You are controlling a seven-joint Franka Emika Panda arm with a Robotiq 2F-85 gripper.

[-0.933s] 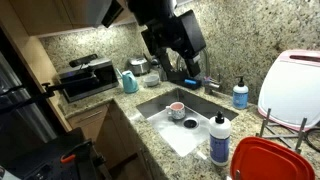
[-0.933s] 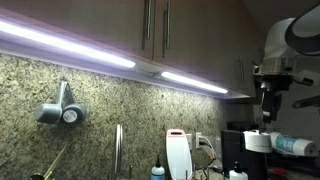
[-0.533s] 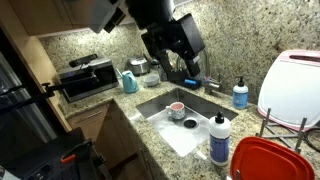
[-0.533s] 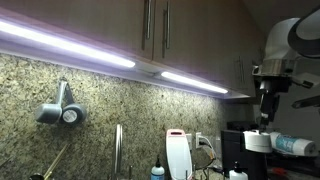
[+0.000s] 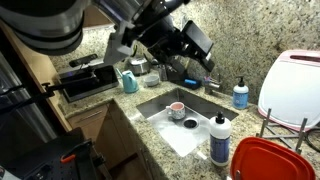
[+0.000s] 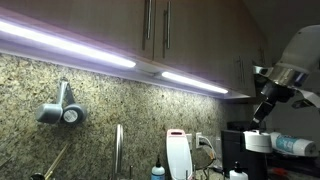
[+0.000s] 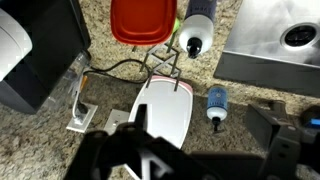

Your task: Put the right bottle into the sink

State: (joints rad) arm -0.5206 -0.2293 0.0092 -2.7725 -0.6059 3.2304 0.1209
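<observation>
The gripper (image 5: 203,55) hangs in the air above the far side of the sink (image 5: 205,103), high over the speckled granite surface (image 5: 150,130) and touching nothing. In the wrist view its two dark fingers (image 7: 264,125) stand wide apart with nothing between them.

The right bottle (image 5: 219,138), white with a black cap and a bluish label, stands upright on the surface just beside the sink's near corner, well apart from the gripper. A red plastic container (image 5: 265,160) sits close at its side. From the wrist view the bottle (image 7: 195,28) is seen from above, cap toward the camera, between the red container (image 7: 145,20) and the steel basin (image 7: 262,45).

The smaller blue bottle (image 5: 240,95) with a pump top stands on the surface beyond the sink, near a white cutting board (image 5: 295,85) propped in a wire rack (image 7: 165,68). Inside the basin lie a small red-and-white mug (image 5: 176,108) and the dark drain (image 5: 190,123). A black appliance (image 5: 85,78) and a teal item (image 5: 129,80) sit on the surface at the corner.

In an exterior view the gripper (image 6: 260,110) shows tilted below the lit cabinets (image 6: 160,30).
</observation>
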